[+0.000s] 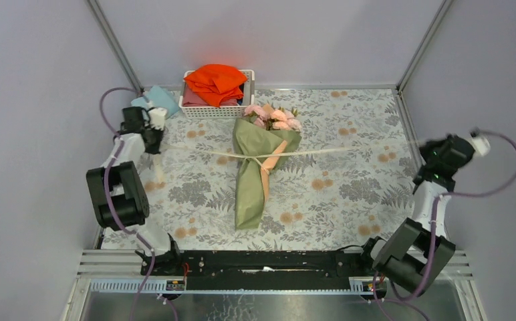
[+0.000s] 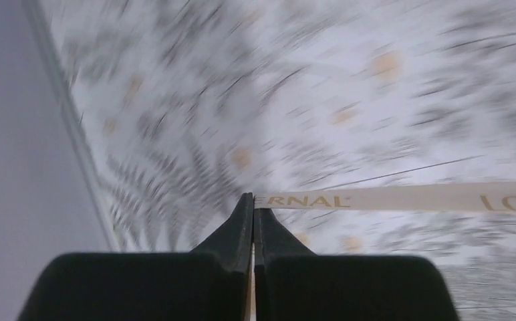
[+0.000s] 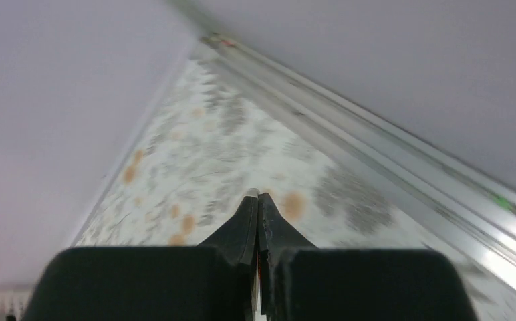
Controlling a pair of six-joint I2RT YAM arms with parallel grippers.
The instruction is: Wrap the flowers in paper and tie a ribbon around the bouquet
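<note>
Starting at the tabletop's left edge, your left pincer (image 2: 253,204) is pinched closed on one end of the ribbon (image 2: 409,198), and the printed strip leaves its tips. The ribbon runs taut to the bouquet (image 1: 259,170) at the middle of the tabletop and crosses over the olive paper (image 1: 250,194). The flowers (image 1: 273,119) point toward the far edge, just beside a white basket (image 1: 195,110). At the right edge your right pincer (image 3: 259,199) is also pressed closed, holding the ribbon's other end, which reaches it in the top view.
</note>
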